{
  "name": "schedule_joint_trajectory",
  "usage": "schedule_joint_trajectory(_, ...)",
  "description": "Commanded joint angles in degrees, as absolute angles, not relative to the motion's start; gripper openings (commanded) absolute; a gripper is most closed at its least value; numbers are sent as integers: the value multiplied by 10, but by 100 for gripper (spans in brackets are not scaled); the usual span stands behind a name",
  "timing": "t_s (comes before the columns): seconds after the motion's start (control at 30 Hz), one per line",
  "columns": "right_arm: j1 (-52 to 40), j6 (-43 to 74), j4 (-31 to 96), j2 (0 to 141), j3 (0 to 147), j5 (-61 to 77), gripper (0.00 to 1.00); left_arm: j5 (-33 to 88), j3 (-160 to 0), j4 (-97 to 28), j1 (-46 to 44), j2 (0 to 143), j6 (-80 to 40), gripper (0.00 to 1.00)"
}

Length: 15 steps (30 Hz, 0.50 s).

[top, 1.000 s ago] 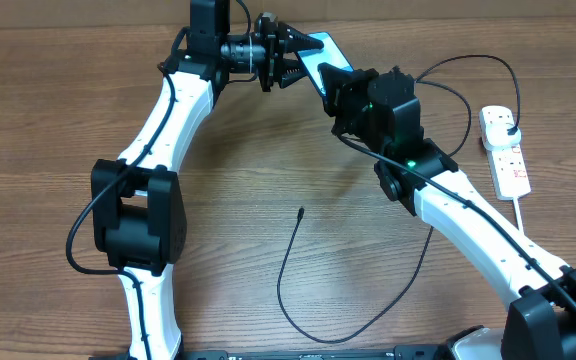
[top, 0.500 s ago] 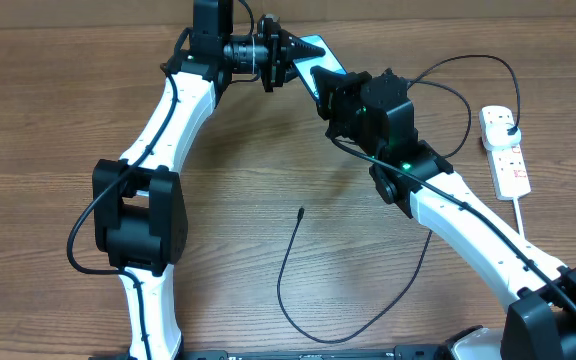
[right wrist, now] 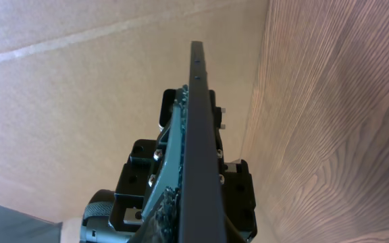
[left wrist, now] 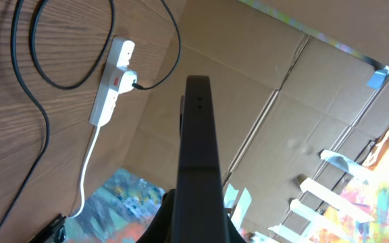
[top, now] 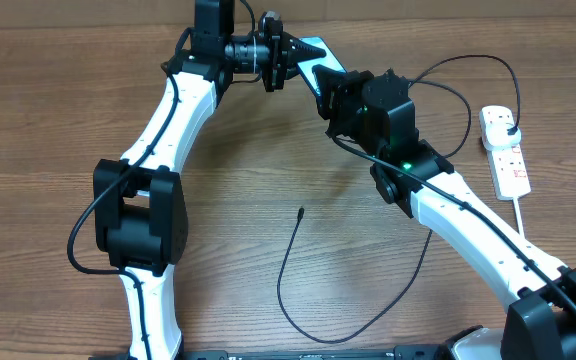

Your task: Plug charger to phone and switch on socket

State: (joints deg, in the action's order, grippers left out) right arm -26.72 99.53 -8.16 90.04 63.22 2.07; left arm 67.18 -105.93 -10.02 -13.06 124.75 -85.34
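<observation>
- Holding the far end of the phone (top: pixel 310 48), our left tool (top: pixel 280 58) is clenched on it. The left wrist view shows the phone edge-on, rising from between the fingers.
- Our right tool (top: pixel 334 88) appears clamped on the phone's other end, so the long axis runs slantwise from tool to tool, lifted off the counter (top: pixel 48 120).
- The charger's connector tip (top: pixel 300 211) lies loose on the counter, well apart from the phone, on the near side between both arms.
- We judge the right tool slightly nearer that tip. One tool must let go to fetch it.
- The socket (top: pixel 508 158) sits far right, with the plug (top: pixel 509 127) already in.
</observation>
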Motion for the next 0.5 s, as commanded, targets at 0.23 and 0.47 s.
schedule_joint_trajectory(0.23, -270, 974, -89, 888, 639, 13, 47, 659, -1071, -101, -129, 1244, -777, 4)
schedule_joint_trajectory(0.47, -264, 920, -67, 888, 639, 13, 75, 686, -1071, -106, -105, 1244, -724, 4)
